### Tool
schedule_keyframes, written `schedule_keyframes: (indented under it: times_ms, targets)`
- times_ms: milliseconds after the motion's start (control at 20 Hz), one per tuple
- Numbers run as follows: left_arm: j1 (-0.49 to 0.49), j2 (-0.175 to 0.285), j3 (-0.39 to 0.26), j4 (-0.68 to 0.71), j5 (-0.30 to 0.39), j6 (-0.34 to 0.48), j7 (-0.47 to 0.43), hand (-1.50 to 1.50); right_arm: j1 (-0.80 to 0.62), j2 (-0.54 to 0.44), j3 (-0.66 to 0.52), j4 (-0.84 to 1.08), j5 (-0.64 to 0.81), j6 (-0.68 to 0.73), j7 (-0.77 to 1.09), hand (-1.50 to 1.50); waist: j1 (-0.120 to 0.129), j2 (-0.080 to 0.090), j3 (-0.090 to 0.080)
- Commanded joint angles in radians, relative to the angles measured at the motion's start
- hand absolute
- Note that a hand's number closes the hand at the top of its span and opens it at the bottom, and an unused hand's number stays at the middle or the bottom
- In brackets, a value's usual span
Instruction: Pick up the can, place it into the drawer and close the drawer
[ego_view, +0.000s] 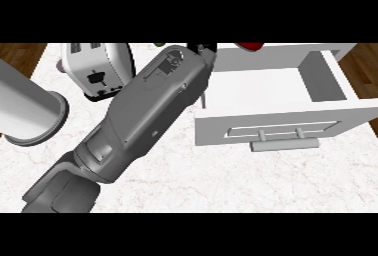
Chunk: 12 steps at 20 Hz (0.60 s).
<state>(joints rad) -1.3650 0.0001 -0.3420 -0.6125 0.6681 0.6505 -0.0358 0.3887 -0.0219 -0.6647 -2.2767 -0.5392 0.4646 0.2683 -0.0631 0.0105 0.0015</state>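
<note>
A white drawer (325, 82) stands open at the right, its front panel and bar handle (284, 144) toward me, and nothing shows on its floor. My left forearm runs from the lower left up to the view's top centre. Only a bit of my black left hand (204, 50) shows past the wrist, by the drawer's far left corner; whether it holds anything is hidden. A red, rounded thing (251, 46), perhaps the can, peeks in at the top edge just beyond the drawer's back wall. My right hand is out of the picture.
A white toaster (96, 67) sits at the back left of the marble counter (221, 185). A large grey cylinder (26, 110) stands at the left edge. A small green thing (159, 44) peeks in at the top.
</note>
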Motion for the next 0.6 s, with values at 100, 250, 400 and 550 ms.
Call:
schedule_keyframes:
  times_ms: [100,250,400,550]
  targets:
    - [-0.013,0.000,-0.087,0.040,0.096,0.015,-0.023,1.50,-0.012,0.015,0.000,0.033,0.025,0.015,-0.021,-1.50,0.003,0.000,0.000]
    - [0.017,0.000,-0.132,0.081,0.141,0.026,-0.071,1.50,-0.056,-0.025,0.017,-0.011,0.022,-0.021,0.028,-1.50,-0.021,0.009,0.000]
    - [-0.039,0.000,-0.184,0.106,0.157,0.070,-0.055,1.50,-0.055,-0.035,0.006,-0.020,-0.008,-0.034,0.050,-1.50,-0.030,0.008,0.001]
    - [-0.024,0.000,-0.216,0.128,0.170,0.082,-0.080,-1.50,-0.064,-0.047,0.015,-0.016,-0.005,-0.046,0.083,-1.50,-0.027,0.010,0.001]
